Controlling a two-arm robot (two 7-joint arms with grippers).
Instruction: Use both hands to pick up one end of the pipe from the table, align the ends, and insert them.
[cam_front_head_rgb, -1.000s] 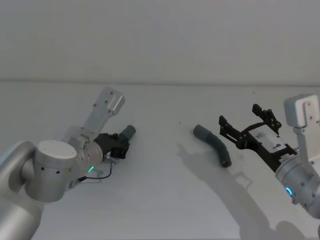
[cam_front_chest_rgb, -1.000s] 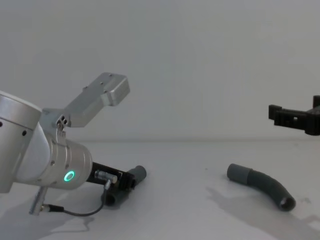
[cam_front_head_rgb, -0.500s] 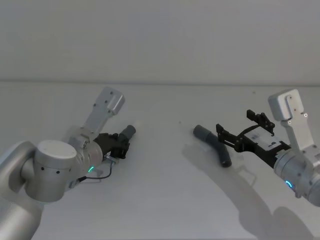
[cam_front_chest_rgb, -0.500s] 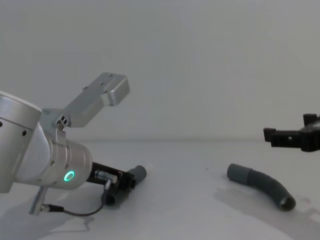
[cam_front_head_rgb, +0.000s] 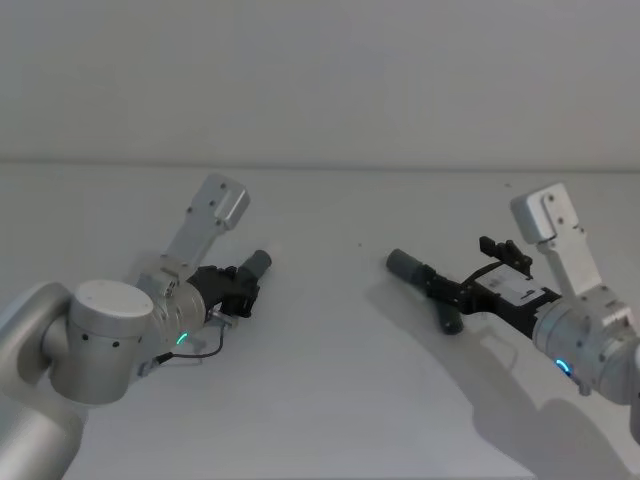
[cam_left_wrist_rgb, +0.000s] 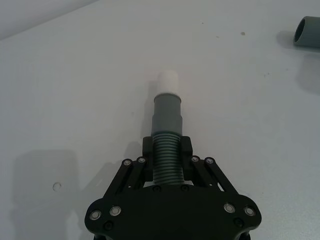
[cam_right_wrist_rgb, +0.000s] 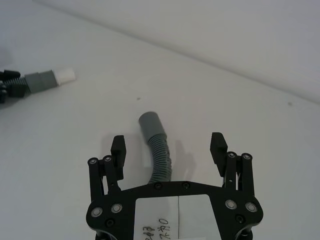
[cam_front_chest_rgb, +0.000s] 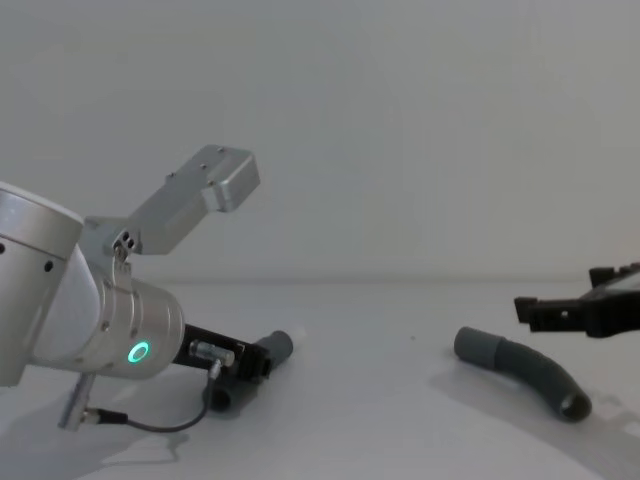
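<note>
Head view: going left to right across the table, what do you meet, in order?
Left gripper, shut on the shorter hose piece → that piece's grey cuff → the longer hose piece, at its cuff end → right gripper, open.

Silver left wrist, green ring, black pincer.
</note>
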